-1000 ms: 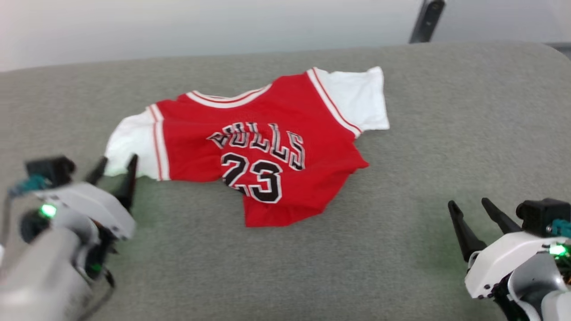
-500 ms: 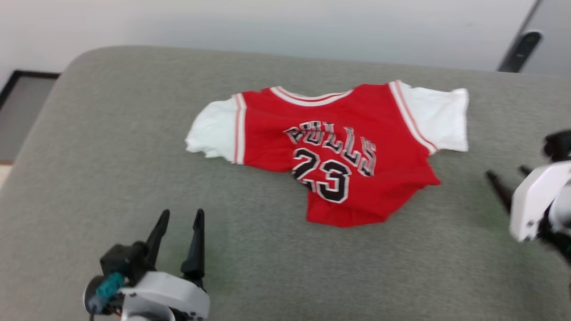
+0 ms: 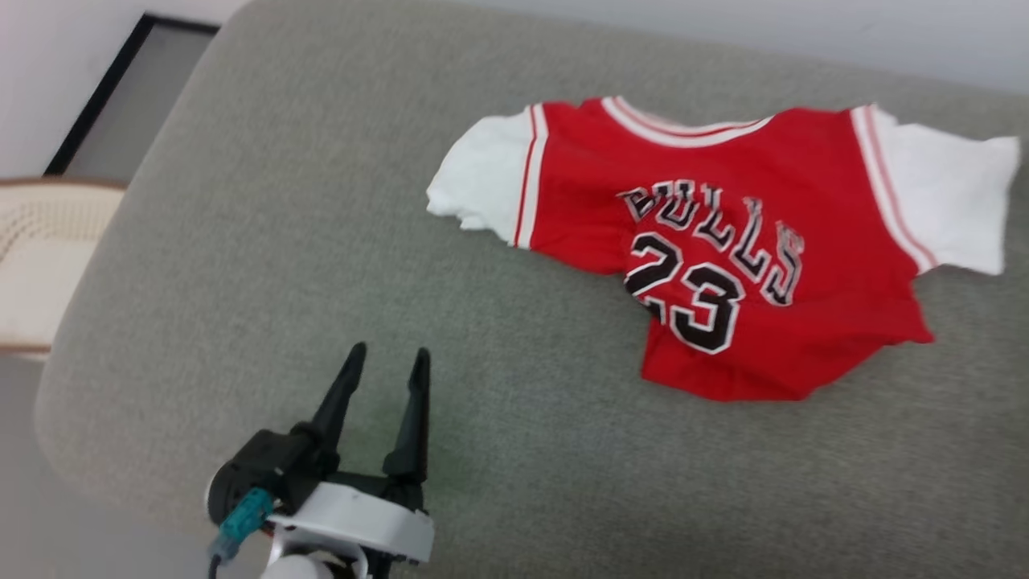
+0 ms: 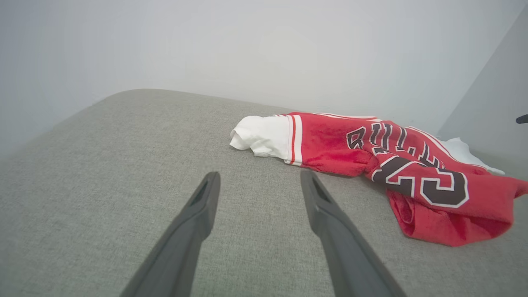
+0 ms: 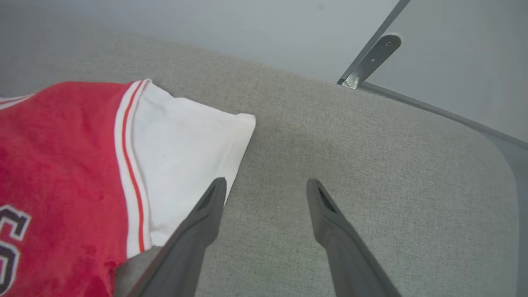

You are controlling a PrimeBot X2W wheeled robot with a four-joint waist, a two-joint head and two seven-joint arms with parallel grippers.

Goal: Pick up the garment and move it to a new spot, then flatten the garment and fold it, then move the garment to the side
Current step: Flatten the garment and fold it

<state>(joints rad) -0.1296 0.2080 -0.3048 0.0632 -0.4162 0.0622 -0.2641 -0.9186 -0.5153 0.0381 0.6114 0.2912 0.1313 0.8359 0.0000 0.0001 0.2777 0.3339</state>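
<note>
On the grey cushion (image 3: pixel 265 241), the shirt (image 3: pixel 579 201) lies rumpled, front up, ahead and right of the left gripper (image 3: pixel 387 354), its jaws spread and empty. The right gripper (image 5: pixel 266 181), jaws also spread, sits just beside a white sleeve (image 5: pixel 181 144). Bare cushion runs leftward to its rounded edge.

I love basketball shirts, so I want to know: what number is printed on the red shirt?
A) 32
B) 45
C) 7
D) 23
D: the garment, lying on the grey surface, has the black, white-edged digits 23 just below its lettering.
</note>
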